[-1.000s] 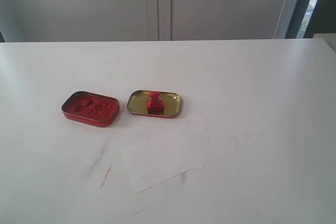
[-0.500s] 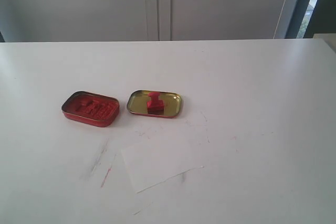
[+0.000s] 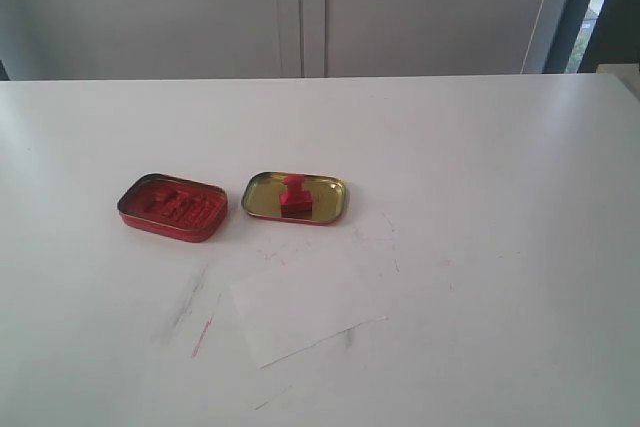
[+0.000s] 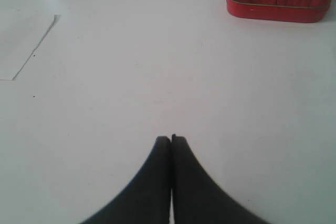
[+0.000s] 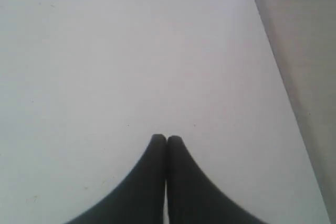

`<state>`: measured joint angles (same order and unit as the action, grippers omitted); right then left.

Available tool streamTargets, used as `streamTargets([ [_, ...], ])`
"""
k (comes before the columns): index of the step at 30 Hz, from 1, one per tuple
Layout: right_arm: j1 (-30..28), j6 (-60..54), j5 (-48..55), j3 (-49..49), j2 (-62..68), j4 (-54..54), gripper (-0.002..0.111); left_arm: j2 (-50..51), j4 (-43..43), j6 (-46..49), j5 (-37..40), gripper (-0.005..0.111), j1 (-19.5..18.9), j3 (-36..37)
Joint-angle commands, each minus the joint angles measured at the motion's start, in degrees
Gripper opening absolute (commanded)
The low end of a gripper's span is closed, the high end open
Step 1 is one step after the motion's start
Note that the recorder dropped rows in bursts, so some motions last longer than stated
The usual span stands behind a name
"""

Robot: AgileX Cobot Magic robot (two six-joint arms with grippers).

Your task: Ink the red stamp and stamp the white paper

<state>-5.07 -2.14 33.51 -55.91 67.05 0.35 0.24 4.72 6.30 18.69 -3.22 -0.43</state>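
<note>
Exterior view, stamp: the red stamp (image 3: 295,196) stands upright, knob up, inside the gold-lined lid (image 3: 334,195) near the middle of the table (image 3: 500,177).
Exterior view, ink: the ink tin (image 3: 172,207) sits open just left of the lid, not touching it, with its red pad rutted and uneven.
Exterior view, paper: the white paper (image 3: 305,305) lies flat and skewed, nearer the camera than both tins and apart from them. No print shows on it.
Exterior view, marks: grey smudges (image 3: 188,299) and a short red streak (image 3: 205,335) mark the table left of the sheet.
Exterior view, change: nothing that I can see. Stamp, lid, tin and paper lie just as they did a second ago, and neither arm is in this view.
Left wrist view, gripper: the left gripper (image 4: 171,139) has its jaws together with nothing between them, over bare table. The ink tin is well ahead of it, and a corner of the paper shows at the frame's edge.
Right wrist view, gripper: the right gripper (image 5: 167,139) also has its jaws pressed together and empty. It is over bare table well short of the table's far edge, and no task thing is in sight.
Meaning for the task: it appears not yet begun. The stamp is unheld and the paper unmarked. One gripper would likely have to open and reach the knob before any inking.
</note>
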Motion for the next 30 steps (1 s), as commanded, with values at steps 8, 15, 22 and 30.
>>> streamTargets([
  [8,0.0,-0.4,8.2,-13.6,15.8,0.2,0.0,-0.2,0.2,0.0,0.6,0.0,-0.1,0.4],
  [15,1.9,-1.3,12.3,-20.2,21.9,0.2,0.0,-0.2,0.2,0.0,0.6,0.0,-0.1,0.4],
  [22,7.7,-2.8,15.4,-26.6,28.4,0.2,0.0,-0.2,0.2,0.0,0.6,0.0,-0.1,0.4],
  [30,12.8,-5.4,20.1,-34.0,36.1,0.5,0.0,-0.2,0.2,0.0,0.6,0.0,-0.1,0.4],
])
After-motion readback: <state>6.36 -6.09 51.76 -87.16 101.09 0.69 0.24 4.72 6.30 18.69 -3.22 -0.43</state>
